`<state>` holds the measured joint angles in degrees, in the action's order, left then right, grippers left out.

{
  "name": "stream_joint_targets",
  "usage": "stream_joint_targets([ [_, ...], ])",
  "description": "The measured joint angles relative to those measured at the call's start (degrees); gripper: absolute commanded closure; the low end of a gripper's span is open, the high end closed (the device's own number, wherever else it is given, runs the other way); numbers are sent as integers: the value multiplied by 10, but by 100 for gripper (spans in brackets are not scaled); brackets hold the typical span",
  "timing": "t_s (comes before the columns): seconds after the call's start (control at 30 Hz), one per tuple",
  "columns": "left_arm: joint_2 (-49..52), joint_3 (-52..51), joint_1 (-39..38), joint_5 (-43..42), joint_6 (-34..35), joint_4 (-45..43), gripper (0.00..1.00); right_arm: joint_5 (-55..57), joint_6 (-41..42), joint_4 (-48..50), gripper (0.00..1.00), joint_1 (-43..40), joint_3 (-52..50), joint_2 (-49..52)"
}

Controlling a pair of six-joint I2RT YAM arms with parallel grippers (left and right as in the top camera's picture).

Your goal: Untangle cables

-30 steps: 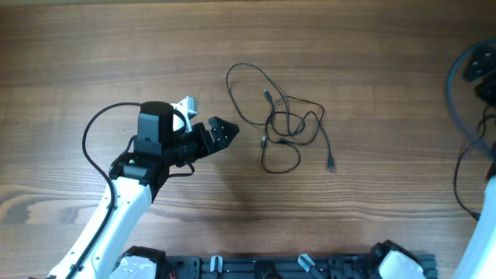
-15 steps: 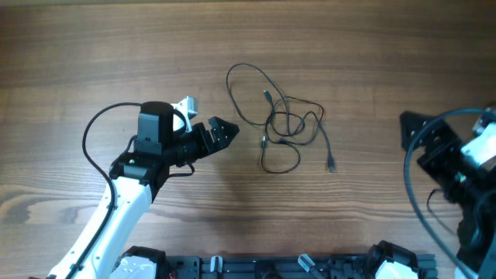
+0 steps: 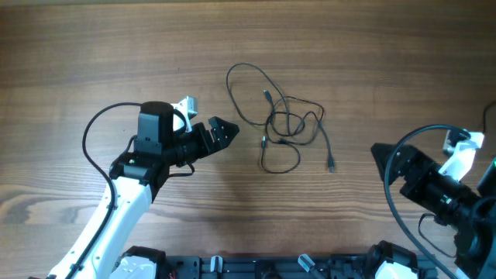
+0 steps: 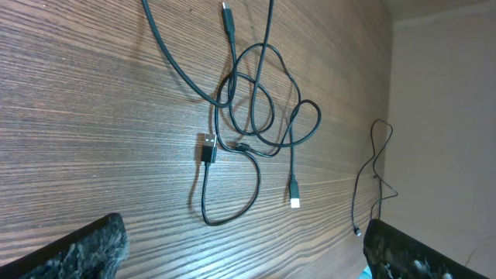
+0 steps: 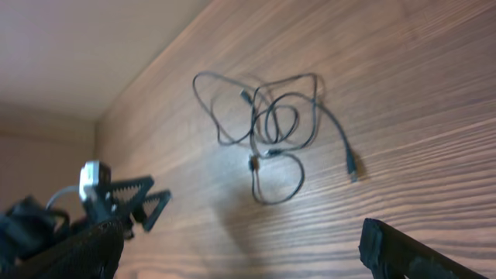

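- Overhead: soft, even light on the brown wood-grain surface [image 3: 93, 46]; shadows are faint.
- Left wrist view: sharp, with crisp grain; the thin black tangled cables [image 4: 256, 116] cast slim, pale shadows.
- Right wrist view: blurred, warm-toned, cables soft-edged.

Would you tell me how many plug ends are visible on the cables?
At least 4: top plug above the knot, left plug just below-left of it, right plug trailing out, a black one at the knot's lower edge. More may hide in it.

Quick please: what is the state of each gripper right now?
Left gripper: open, holding nothing.
Right gripper: open, holding nothing.
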<state>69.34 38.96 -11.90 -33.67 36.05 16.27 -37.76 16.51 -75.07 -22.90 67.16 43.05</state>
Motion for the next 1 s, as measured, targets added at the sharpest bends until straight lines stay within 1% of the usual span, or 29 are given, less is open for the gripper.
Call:
stream_joint_targets([
  [0.17,0,0,0,0,0,0,0,-15,-39,-24,0,0,0,0],
  [0.27,0,0,0,0,0,0,0,-17,-81,-43,0,0,0,0],
  [0.33,0,0,0,0,0,0,0,-12,-98,-36,0,0,0,0],
  [0.4,0,0,0,0,0,0,0,-7,-106,-9,0,0,0,0],
  [0.47,0,0,0,0,0,0,0,-5,-99,23,0,0,0,0],
  [0.6,0,0,0,0,0,0,0,-9,-52,94,0,0,-11,0],
  [0.8,0,0,0,0,0,0,0,-29,-14,210,0,0,-61,2],
  [1.0,0,0,0,0,0,0,0,-53,-6,257,0,0,-78,23],
])
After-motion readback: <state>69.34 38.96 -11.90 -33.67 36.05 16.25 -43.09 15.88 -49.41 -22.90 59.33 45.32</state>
